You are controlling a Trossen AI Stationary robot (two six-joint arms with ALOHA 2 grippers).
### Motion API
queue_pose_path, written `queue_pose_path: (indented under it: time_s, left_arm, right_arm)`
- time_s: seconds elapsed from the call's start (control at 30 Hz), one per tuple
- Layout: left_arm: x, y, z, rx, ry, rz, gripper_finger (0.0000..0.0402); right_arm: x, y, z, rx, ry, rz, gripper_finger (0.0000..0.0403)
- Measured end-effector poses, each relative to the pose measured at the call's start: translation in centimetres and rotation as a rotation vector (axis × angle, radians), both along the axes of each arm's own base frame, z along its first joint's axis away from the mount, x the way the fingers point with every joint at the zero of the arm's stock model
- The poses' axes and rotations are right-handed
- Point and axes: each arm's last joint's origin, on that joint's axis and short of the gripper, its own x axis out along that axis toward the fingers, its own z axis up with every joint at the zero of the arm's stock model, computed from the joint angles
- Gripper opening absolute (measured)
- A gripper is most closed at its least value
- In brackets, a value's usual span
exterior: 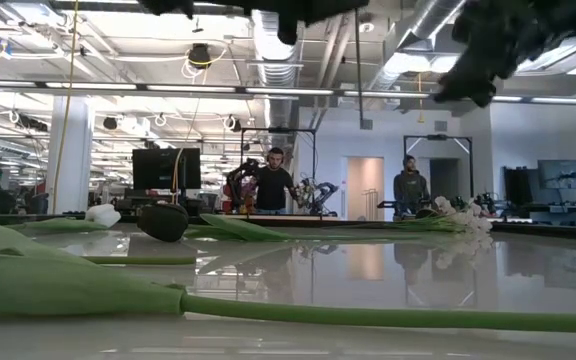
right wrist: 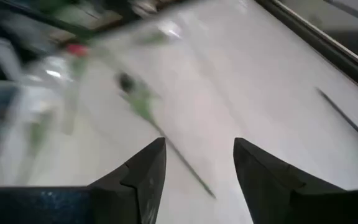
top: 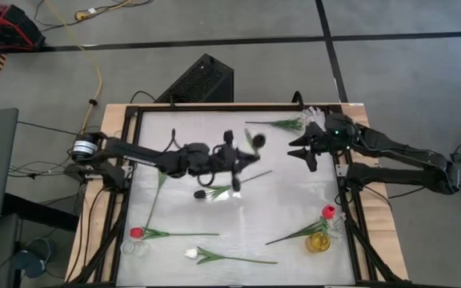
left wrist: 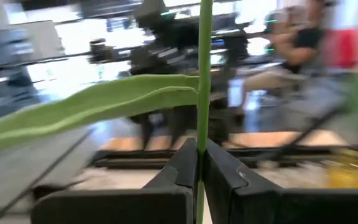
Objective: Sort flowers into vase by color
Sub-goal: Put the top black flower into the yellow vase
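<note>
— Green stem [left wrist: 205,62], clamped tight between the shut fingers of the left pincer [left wrist: 199,146]. Upright through the grip, with one long leaf bending off sideways.

— Held where?

— Lifted over the middle of the tabletop [top: 294,192], going by the high view. Cannot tell whether the dark blob just past the pincer is this stem's head.

— And the right pincer [right wrist: 197,152]?

— Spread apart, gripping nothing. Hovering close to the left one, out toward the right rear corner. Nearer than the left to the white sprig [top: 298,122], which lies lengthwise along the high view's upper edge.

— So which arm for the coming move?

— Left, most likely: already loaded, needing only a carry to a vase. Worth keeping the stem upright so the cut end goes in first.

— Loose flowers, working outward?

— Dark tulip [top: 201,194] flat on the tabletop, just below the left pincer in the high view, stem slanting up to the right. Farther off, red tulip [top: 137,233] and white tulip [top: 190,254] at lower left, both stems pointing right. Second red tulip [top: 327,211] at lower right.

— Vases?

— Yellow vase [top: 318,242] by the lower right corner, well apart from both pincers. Second red head just beside it, stem trailing left across the tabletop, so probably lying, not standing. Cannot tell if anything is inside. Something glassy beside the left red tulip, too faint to name.
</note>
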Motion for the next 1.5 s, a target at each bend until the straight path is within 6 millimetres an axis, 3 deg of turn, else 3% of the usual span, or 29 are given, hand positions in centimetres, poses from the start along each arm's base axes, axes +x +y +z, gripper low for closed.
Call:
queue_pose_path:
  time_s: [0.2,0.3,0.4,0.63,0.83,1.07,1.2,1.5]
  left_arm:
    - [-1.8,-4.2,-1.7,0.038,-0.137,-0.307,0.0000]
    - [-1.3,-6.3,-2.8,0.065,-0.184,-0.304,0.0000]
    - [0.7,-8.1,-3.9,0.082,-0.192,-0.294,0.0000]
    - [7.3,-10.9,-4.0,0.081,-0.191,-0.404,0.0000]
    - [11.6,-13.2,-2.1,0.077,-0.169,-0.482,0.0000]
    - [14.4,-15.7,-0.6,0.085,-0.121,-0.541,0.0000]
    - [15.5,-16.5,-0.9,0.081,-0.116,-0.554,0.0000]
    - [17.1,-16.8,-0.9,0.069,-0.166,-0.557,0.0000]
  right_arm:
    - [-0.3,-0.4,-3.2,-0.022,0.127,-0.124,0.0193]
    - [-0.2,-0.6,-5.4,0.000,0.124,-0.154,0.0187]
    - [-0.3,-0.6,-7.4,0.024,0.107,-0.179,0.0182]
    - [-0.6,-0.4,-11.0,0.091,0.049,-0.228,0.0174]
    - [-1.0,0.3,-13.4,0.125,0.012,-0.224,0.0169]
    - [-1.4,0.8,-14.8,0.085,0.017,-0.257,0.0163]
    - [-1.4,0.8,-14.7,0.095,0.006,-0.261,0.0160]
    - [-1.3,0.8,-14.6,0.112,-0.010,-0.270,0.0159]
